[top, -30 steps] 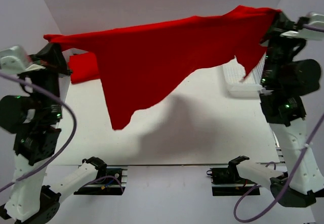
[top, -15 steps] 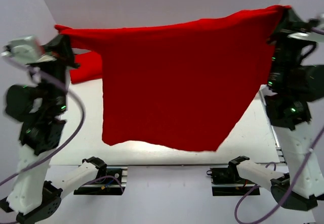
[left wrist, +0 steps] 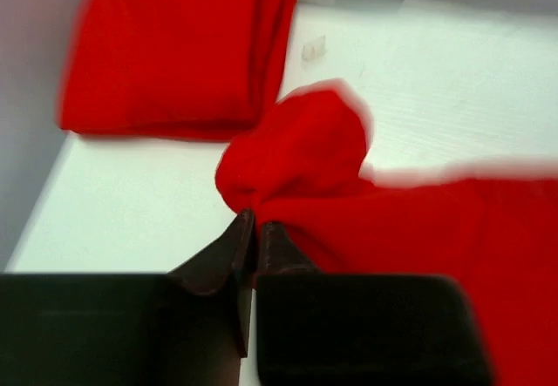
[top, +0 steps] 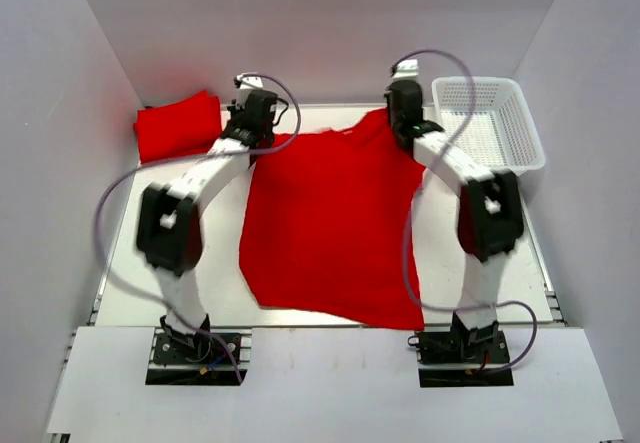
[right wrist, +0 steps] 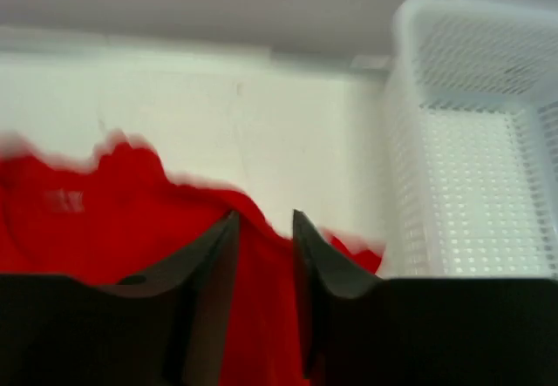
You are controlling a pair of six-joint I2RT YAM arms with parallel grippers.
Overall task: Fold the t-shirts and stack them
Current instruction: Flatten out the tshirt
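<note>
A bright red t-shirt [top: 330, 233] is spread out over the middle of the table, its far edge still in the air at both grippers. My left gripper [top: 252, 133] is at the shirt's far left corner. In the left wrist view its jaws [left wrist: 253, 220] stand almost together, with a bunched corner of the t-shirt [left wrist: 296, 151] pinched at the tips. My right gripper [top: 405, 123] is at the far right corner. Its jaws [right wrist: 263, 220] stand apart over the t-shirt [right wrist: 113, 220], with cloth lying loose between them. A second red t-shirt [top: 178, 126] [left wrist: 166, 55] lies folded at the back left.
A white mesh basket [top: 480, 85] [right wrist: 471, 142] stands at the back right, close beside my right gripper. Grey walls close in the table [top: 535, 273] on three sides. Both arms stretch out over the table, one along each side of the spread shirt.
Both arms have come down and forward from holding the shirt up in the air. It is now coming down onto the table. The right jaws have opened off the cloth.
</note>
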